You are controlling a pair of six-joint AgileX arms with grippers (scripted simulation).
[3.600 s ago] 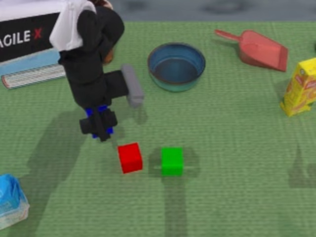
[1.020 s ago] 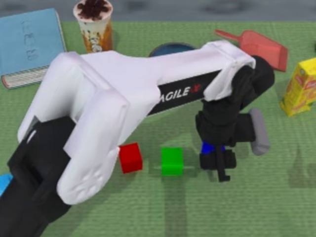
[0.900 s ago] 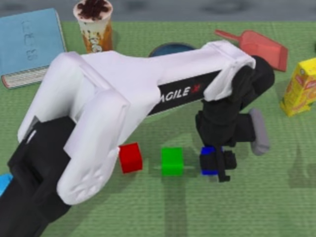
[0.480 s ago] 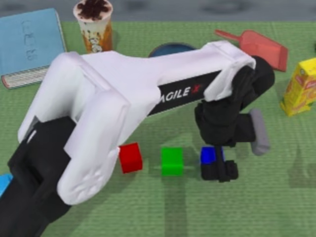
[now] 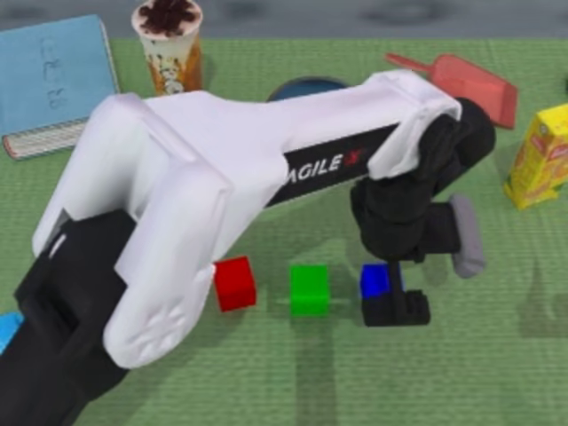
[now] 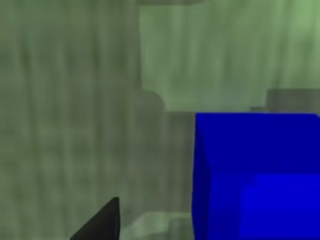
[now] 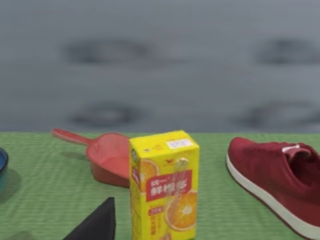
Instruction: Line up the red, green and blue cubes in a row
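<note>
Standing released over the blue cube [image 5: 374, 279], left pincer [image 5: 396, 308]; red cube [image 5: 234, 283], green cube [image 5: 309, 288] alongside.

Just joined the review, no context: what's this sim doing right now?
The left arm reaches across the table, its left gripper right over the blue cube, which sits on the green mat at the right end of a row with the red cube and green cube. The fingers look spread, so the cube seems released. The right arm is out of the top view; its wrist camera faces a juice carton.
</note>
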